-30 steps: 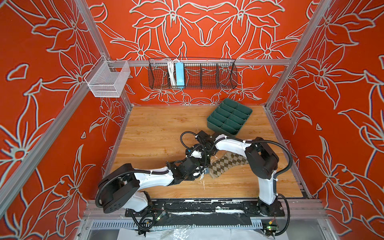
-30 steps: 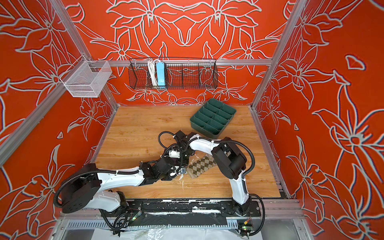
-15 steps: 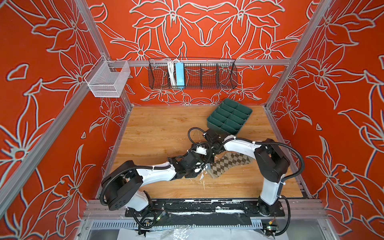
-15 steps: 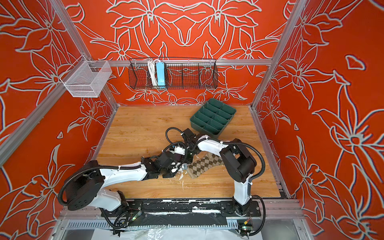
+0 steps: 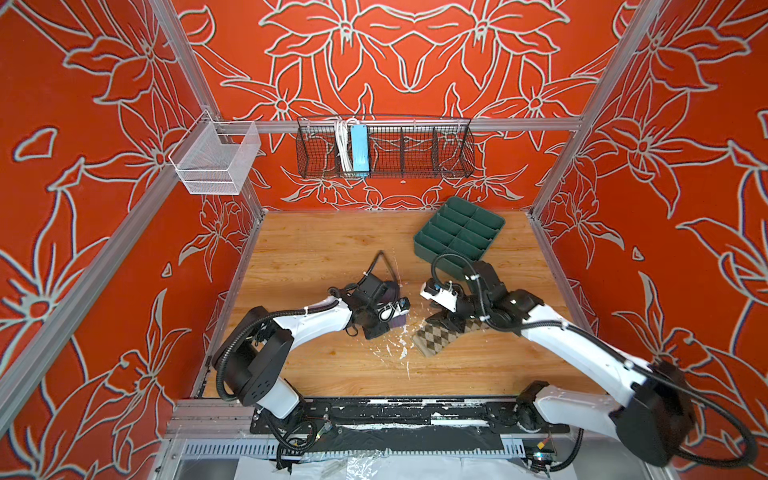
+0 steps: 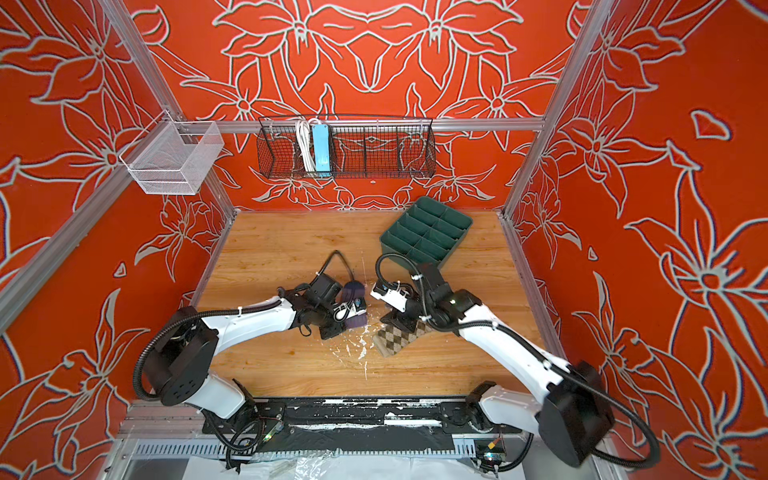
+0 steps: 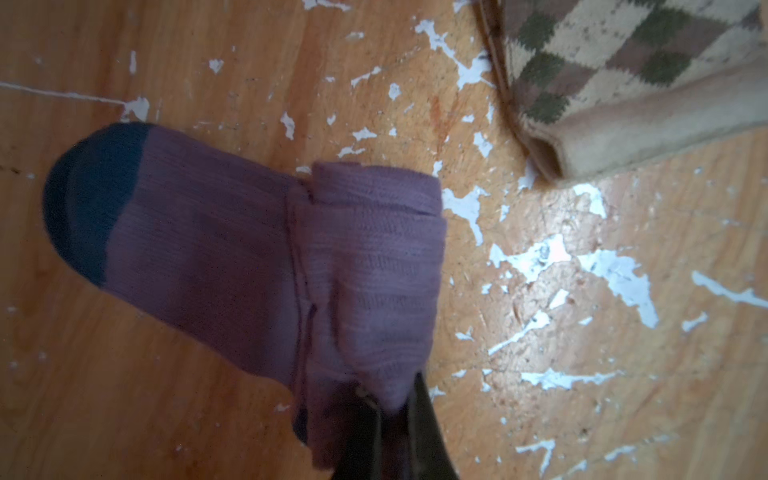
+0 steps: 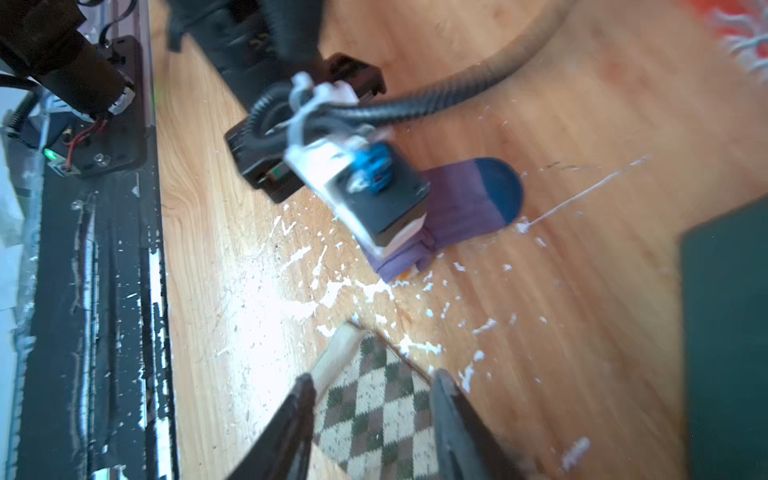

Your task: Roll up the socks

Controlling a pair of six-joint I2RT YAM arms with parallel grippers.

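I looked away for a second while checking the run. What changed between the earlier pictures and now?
The right gripper drew back rightward from the middle and opened; it now stands over the patterned sock. The left gripper closed on the rolled end of the purple sock. The patterned sock and the green tray stayed put.

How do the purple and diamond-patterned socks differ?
The purple sock is plain with a dark blue toe; the diamond-patterned sock is beige and brown. The purple sock is partly rolled, pinched by the left gripper; the diamond-patterned sock lies flat under the open right gripper. Both rest on the table.
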